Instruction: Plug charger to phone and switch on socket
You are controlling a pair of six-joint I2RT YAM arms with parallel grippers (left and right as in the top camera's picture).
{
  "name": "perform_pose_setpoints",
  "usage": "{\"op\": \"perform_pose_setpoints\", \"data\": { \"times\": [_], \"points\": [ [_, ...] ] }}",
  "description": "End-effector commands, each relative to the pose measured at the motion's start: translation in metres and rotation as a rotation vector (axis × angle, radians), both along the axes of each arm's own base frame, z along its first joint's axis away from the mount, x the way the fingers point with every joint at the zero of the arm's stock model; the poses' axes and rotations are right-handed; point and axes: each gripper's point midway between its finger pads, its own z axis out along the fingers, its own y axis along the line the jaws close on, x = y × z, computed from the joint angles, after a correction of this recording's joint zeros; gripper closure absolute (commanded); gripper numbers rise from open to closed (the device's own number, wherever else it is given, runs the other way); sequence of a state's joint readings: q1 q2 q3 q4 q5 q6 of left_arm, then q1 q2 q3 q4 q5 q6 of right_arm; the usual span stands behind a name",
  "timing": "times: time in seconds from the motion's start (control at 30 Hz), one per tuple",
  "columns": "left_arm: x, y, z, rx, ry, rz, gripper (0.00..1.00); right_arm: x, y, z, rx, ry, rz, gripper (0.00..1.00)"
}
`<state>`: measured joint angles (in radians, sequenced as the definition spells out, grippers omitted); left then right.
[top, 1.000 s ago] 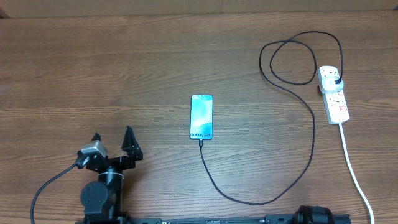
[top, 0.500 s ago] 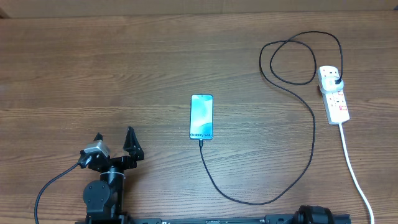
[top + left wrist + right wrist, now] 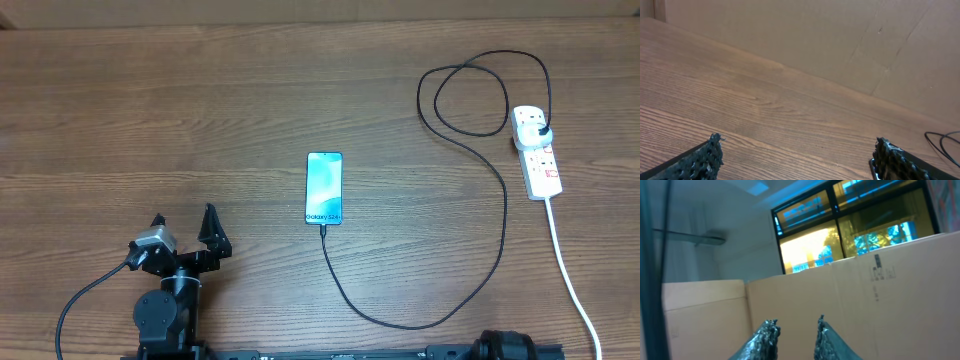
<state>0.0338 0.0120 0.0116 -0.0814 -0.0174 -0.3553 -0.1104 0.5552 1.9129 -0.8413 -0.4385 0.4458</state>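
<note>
The phone (image 3: pixel 324 188) lies flat mid-table with its screen lit light blue. The charger's thin black cable (image 3: pixel 497 245) runs from the phone's bottom edge, curves right and loops up to its black plug (image 3: pixel 541 129), which sits in the white socket (image 3: pixel 538 155) at the right. My left gripper (image 3: pixel 182 222) stands wide open near the front left, well clear of the phone. In the left wrist view the left gripper (image 3: pixel 800 157) has only bare wood between its fingers. The right gripper (image 3: pixel 796 321) points up at a cardboard wall, slightly open and holding nothing.
The socket's thick white cord (image 3: pixel 575 285) trails to the front right edge. The right arm's base (image 3: pixel 510 347) sits at the front edge. A cardboard wall (image 3: pixel 840 40) borders the far side of the wooden table (image 3: pixel 150 110).
My left arm has barely moved. The phone, the cable and the socket have not moved.
</note>
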Motion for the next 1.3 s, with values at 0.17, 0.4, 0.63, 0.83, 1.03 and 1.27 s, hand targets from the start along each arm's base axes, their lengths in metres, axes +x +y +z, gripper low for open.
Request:
{"op": "perform_pose_setpoints", "data": {
  "times": [0.17, 0.4, 0.63, 0.83, 1.03, 1.27],
  "points": [
    [0.0, -0.001, -0.001, 0.026, -0.003, -0.011, 0.0, -0.078, -0.013, -0.011, 0.055, -0.158, -0.106, 0.66],
    [0.0, -0.001, -0.001, 0.026, -0.003, -0.012, 0.0, -0.123, -0.027, -0.024, 0.123, -0.252, -0.192, 0.65],
    [0.0, -0.001, 0.0, 0.026, -0.005, -0.012, 0.0, -0.13, -0.033, -0.023, 0.148, -0.27, -0.221, 0.61],
    [0.0, -0.001, -0.001, 0.026, -0.004, -0.012, 0.0, -0.131, -0.033, -0.023, 0.148, -0.273, -0.219, 0.61],
    [0.0, -0.001, -0.001, 0.026, -0.004, -0.012, 0.0, -0.137, -0.032, -0.017, 0.148, -0.307, -0.216, 0.55],
    [0.0, 0.002, 0.002, 0.028, -0.013, 0.006, 0.0, -0.14, -0.032, -0.015, 0.149, -0.321, -0.215, 0.55]
  ]
}}
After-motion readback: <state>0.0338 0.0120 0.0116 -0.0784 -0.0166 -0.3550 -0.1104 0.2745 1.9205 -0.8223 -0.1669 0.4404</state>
